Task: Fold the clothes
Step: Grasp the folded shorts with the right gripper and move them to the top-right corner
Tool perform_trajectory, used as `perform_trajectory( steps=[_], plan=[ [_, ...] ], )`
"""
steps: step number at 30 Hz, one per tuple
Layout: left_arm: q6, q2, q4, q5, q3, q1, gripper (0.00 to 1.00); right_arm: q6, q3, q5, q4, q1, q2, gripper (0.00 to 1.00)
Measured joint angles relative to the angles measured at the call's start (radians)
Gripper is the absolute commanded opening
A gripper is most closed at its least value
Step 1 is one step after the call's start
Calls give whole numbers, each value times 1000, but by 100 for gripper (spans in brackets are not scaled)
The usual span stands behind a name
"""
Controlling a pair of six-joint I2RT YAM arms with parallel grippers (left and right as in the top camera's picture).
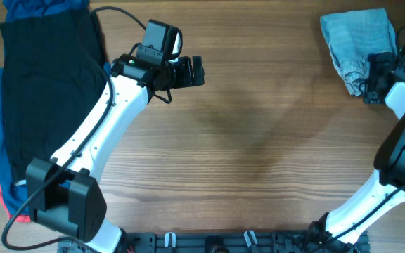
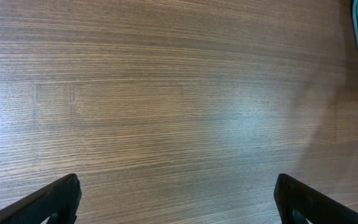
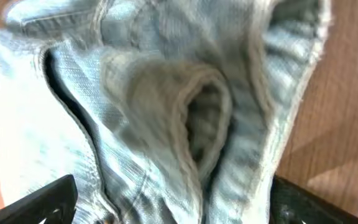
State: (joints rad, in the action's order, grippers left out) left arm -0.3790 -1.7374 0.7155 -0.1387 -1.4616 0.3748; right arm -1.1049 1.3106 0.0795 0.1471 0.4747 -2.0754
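Right wrist view, first speaker: The right gripper (image 3: 176,202) is hovering with its fingers spread wide and is clamping nothing. The denim shorts (image 3: 166,112) are bunching directly beneath it, a rolled hem gaping in the middle.

Second speaker: Overhead, they are lying as a compact bundle at the far right of the table (image 1: 259,140), with that gripper at their near edge.

First speaker: The fold is looking nearly done, though loose. The arm is better off pinching a hem edge than the thick middle, then pressing the layers flat.

Second speaker: Room is opening leftward, where the centre is lying bare. The left gripper (image 1: 192,72) is hanging there, likewise wide open and empty, beside the black garment (image 1: 41,77). Past the bundle the view is cutting off, so any pulling is safer going inward.
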Motion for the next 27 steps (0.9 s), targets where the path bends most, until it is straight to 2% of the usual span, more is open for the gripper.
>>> perform_trajectory(
  steps=[6, 8, 11, 15, 19, 23, 27],
  plan=[
    [0, 0, 1, 0, 0, 0, 100, 76, -19, -29, 270, 0, 96, 100],
    [0, 0, 2, 0, 0, 0, 100, 114, -29, -72, 366, 0, 187, 100],
    [0, 0, 2, 0, 0, 0, 100, 227, -33, -77, 415, 0, 358, 100],
    [0, 0, 2, 0, 0, 0, 100, 430, -32, 54, 462, 0, 624, 100],
    [0, 0, 2, 0, 0, 0, 100, 525, -32, 248, 565, -9, 830, 100],
    [0, 0, 2, 0, 0, 0, 100, 488, -32, 425, 734, -24, 972, 100],
    [0, 0, 3, 0, 0, 0, 100, 330, -31, 494, 887, -24, 1054, 100]
  ],
)
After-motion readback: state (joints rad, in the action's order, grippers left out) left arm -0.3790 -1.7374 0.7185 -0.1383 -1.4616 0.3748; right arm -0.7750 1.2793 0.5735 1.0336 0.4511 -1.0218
